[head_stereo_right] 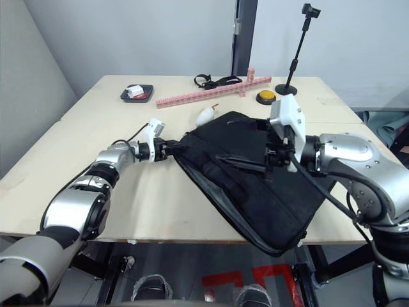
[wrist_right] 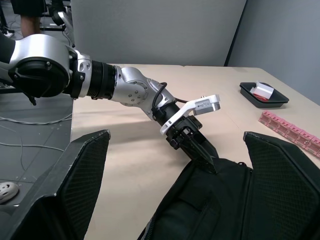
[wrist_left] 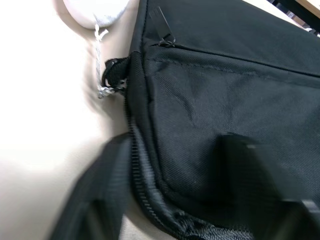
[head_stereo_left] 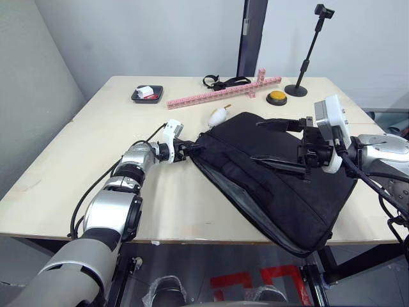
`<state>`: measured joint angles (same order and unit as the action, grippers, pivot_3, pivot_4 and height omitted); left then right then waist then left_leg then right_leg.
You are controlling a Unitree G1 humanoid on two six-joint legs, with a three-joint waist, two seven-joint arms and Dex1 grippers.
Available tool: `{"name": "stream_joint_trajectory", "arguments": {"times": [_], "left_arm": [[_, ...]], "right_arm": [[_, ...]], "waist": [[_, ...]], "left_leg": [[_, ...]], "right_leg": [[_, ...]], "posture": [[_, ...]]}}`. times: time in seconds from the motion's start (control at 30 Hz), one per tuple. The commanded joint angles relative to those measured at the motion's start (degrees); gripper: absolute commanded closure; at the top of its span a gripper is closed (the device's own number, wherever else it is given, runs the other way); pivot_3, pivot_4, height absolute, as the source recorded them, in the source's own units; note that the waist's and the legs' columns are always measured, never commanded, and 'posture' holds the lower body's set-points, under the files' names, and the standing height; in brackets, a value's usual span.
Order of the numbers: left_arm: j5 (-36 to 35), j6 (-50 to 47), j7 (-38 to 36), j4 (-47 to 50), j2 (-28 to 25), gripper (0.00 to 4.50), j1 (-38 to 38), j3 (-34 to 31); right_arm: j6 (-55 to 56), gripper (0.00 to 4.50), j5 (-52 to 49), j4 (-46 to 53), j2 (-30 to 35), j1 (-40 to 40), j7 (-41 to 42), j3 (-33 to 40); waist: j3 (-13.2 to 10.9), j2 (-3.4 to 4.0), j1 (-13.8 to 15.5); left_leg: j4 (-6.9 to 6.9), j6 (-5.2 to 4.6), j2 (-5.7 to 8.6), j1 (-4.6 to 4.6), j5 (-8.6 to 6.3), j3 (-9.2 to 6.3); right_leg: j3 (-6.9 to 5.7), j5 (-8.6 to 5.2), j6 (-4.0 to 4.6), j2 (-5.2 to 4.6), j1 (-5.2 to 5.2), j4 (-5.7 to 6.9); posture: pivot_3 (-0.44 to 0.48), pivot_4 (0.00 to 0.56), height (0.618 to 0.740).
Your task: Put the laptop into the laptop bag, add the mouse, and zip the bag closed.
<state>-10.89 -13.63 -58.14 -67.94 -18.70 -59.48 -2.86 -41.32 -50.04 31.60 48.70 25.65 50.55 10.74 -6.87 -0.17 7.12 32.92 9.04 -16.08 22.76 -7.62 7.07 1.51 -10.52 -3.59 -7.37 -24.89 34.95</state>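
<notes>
The laptop bag is large, black and flat. It lies slanted on the table's right half, and its near corner hangs over the front edge. My left gripper is at the bag's left corner, closing on the zippered edge. My right gripper hovers over the bag's top. Its fingers stand wide open with nothing between them. The laptop and the mouse are out of view.
A white oval lump with an orange piece lies just behind the bag's left corner. Further back are a black tray, a long pink block strip, a black strap, an orange button and a camera stand.
</notes>
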Motion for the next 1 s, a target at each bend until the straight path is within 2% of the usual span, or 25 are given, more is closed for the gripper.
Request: {"name": "stream_joint_trajectory", "arguments": {"times": [0.03,0.13,0.17,0.33,0.5,0.63,0.83,1.0], "left_arm": [[1.1,0.2,-0.4,-0.8,-0.3,3.32,-0.6,-0.3],[0.9,-0.3,-0.7,-0.2,-0.6,4.4,-0.4,-1.1],[0.8,-0.4,-0.5,0.1,-0.7,4.46,-0.2,-1.4],[-0.5,-1.1,1.0,1.6,-1.3,4.46,0.2,-3.4],[-1.9,-2.9,0.9,7.4,-4.4,4.46,3.7,-5.1],[-4.1,-7.3,1.4,18.6,-7.8,4.46,10.8,-6.8],[-8.5,-17.0,4.2,37.9,-11.7,4.46,22.3,-9.4],[-12.1,-22.6,8.1,49.0,-14.0,4.46,30.1,-13.0]], "right_arm": [[0.7,0.0,0.3,0.4,0.8,0.1,-0.2,1.0],[0.3,0.0,0.3,-0.2,0.7,0.5,0.0,0.6],[0.2,0.0,0.3,-0.3,0.8,0.5,0.2,0.5],[-1.5,0.0,0.3,-1.5,1.3,0.9,0.4,-0.6],[-3.5,0.0,2.8,-4.8,2.7,2.5,0.6,-3.3],[-5.7,0.0,4.0,-8.4,4.4,2.7,2.0,-4.8],[-9.0,0.0,8.0,-13.6,8.1,1.8,2.3,-6.3],[-11.2,0.0,9.9,-16.8,11.6,-3.3,3.3,-4.8]], "waist": [[0.0,0.0,0.0],[0.0,0.0,0.1],[0.0,0.0,0.1],[0.0,0.0,0.0],[0.0,-0.01,-1.0],[0.0,0.0,-1.9],[0.0,0.02,-1.7],[0.0,0.01,-1.3]], "left_leg": [[-0.01,0.0,0.0,0.01,0.0,0.0],[-0.04,0.0,0.0,0.03,0.0,0.0],[-0.04,0.0,0.0,0.04,0.0,0.0],[-0.06,0.2,0.0,0.04,-0.13,0.0],[-0.06,0.44,0.0,0.04,-0.28,0.0],[-0.14,0.48,-0.01,0.04,-0.28,0.01],[-0.3,0.5,-0.01,0.07,-0.27,0.03],[-0.32,0.5,-0.02,0.08,-0.29,0.03]], "right_leg": [[0.0,0.0,0.0,0.0,0.0,-0.01],[-0.02,0.0,0.0,0.0,-0.01,-0.06],[-0.02,0.0,-0.01,0.0,-0.01,-0.08],[-0.03,0.0,-0.01,0.0,-0.01,-0.1],[-0.03,0.01,-0.03,0.01,-0.02,-0.09],[-0.04,0.01,-0.04,0.02,-0.06,-0.12],[-0.06,0.0,-0.04,0.04,-0.17,-0.22],[-0.09,0.0,-0.04,0.03,-0.2,-0.3]], "posture": [[0.0,0.15,0.74],[0.0,0.15,0.74],[0.0,0.15,0.74],[0.0,0.15,0.74],[0.0,0.15,0.74],[0.0,0.15,0.74],[0.0,0.15,0.74],[0.0,0.15,0.74]]}}
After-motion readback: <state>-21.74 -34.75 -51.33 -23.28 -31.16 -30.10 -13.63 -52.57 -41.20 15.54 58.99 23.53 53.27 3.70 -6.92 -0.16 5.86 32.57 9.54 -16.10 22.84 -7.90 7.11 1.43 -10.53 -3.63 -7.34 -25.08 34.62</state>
